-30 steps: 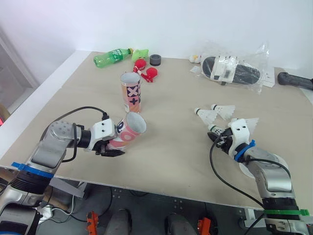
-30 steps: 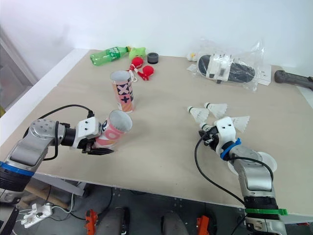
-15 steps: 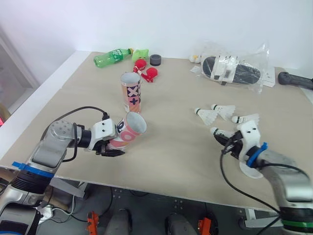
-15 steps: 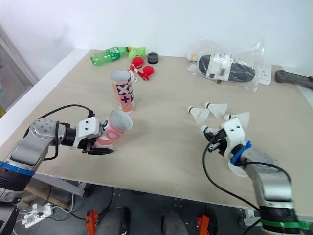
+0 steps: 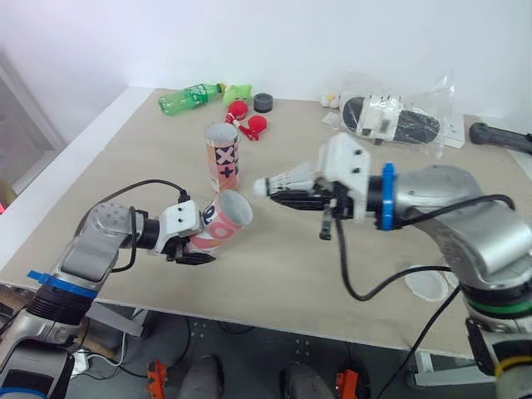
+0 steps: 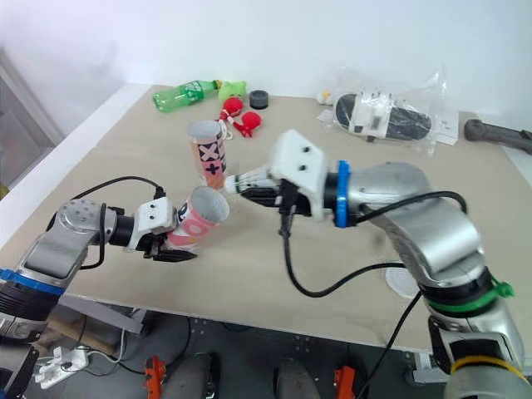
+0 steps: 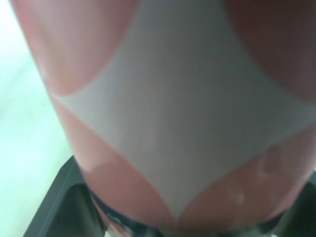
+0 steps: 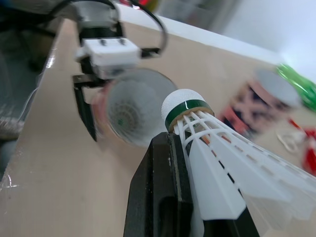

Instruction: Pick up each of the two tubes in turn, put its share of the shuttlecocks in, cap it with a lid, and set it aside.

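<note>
Broadly, the desk [image 5: 274,274] carries everything. A plastic bag [image 5: 399,120] and a green bottle [image 5: 187,96] lie along its far side, well apart from the work. Nearer us, the standing tube [image 5: 222,156], patterned with crosses, is upright and open, just beyond the pink tube [image 5: 223,220]. Our left claw [image 5: 198,258] is clenched on the pink tube near its base, holding it tilted with the open mouth turned toward our right side. Our right claw [image 5: 283,197] is clenched on a shuttlecock [image 5: 287,180], pinching its feather skirt. The cork leads and is near the mouth but not yet in it. In the right wrist view, a lodged shuttlecock [image 8: 121,116] sits deep in the pink tube. A white disc [image 5: 426,283], probably a lid, lies flat by the desk's near right edge.

We judge the step in hand to be feeding this shuttlecock into the pink tube, and several things could go wrong. The cork looks a little above the line of the rim, so a straight push could strike the rim and knock the shuttlecock askew in our pinch. The tube is gripped low, so such a bump could lever it round in the left claw. A hard pinch may crush the feathers. Our right arm also passes near the standing tube, which could topple.
</note>
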Robot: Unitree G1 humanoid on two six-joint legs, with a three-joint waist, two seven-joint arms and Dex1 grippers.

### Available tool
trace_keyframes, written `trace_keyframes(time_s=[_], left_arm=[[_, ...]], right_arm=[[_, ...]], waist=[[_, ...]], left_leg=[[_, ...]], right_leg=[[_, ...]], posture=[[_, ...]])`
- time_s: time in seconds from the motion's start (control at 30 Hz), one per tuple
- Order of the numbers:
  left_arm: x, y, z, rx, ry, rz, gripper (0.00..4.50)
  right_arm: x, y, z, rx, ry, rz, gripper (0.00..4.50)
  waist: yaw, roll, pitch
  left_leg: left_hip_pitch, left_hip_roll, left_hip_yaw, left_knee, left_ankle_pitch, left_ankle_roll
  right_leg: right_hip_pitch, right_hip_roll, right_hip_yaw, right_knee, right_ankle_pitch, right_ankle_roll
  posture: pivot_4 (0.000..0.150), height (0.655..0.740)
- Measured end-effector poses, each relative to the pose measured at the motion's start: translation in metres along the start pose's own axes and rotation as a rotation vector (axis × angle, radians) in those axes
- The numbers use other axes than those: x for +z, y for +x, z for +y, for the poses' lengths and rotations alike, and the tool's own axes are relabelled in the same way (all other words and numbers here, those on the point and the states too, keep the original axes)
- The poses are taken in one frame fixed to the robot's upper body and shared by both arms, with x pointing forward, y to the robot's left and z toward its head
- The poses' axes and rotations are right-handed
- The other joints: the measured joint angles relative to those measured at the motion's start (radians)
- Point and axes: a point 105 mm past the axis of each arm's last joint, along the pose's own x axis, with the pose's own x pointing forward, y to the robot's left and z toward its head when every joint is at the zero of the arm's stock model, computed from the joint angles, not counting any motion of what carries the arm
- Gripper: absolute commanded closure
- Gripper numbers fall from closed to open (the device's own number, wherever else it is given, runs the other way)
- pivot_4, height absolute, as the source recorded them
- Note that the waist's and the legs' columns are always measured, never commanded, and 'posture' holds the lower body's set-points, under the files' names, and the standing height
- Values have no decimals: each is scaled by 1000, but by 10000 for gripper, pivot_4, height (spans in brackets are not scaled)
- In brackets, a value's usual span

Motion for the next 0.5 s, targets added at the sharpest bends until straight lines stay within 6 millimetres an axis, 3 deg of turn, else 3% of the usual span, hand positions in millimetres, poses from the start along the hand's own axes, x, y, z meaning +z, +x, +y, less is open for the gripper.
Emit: trace_keyframes(time_s=[0.1,0.27,0.37,0.5], left_arm=[[1,-1,-1,3,2,-5,14883],[-1,-1,-3,19,1,-6,14883],[-2,-1,-3,27,-1,-5,14883],[-1,-1,-4,28,9,-6,14883]], right_arm=[[-10,19,6,57,-30,47,44034],[-13,32,13,101,-64,57,44034],[-10,36,14,114,-67,38,34666],[-4,37,10,98,-69,16,15963]], waist=[[1,0,0],[1,0,0],[0,0,0],[-1,0,0]], left_leg=[[-2,-1,0,0,0,0],[-2,0,-1,0,0,0],[-2,1,-1,0,0,0],[-1,1,-1,0,0,0]], right_leg=[[1,0,-1,0,-1,1],[3,1,-3,2,-1,1],[3,1,-3,2,-1,0],[4,1,-3,2,-1,0]], posture=[[1500,7400],[1500,7400],[1500,7400],[1500,7400]])
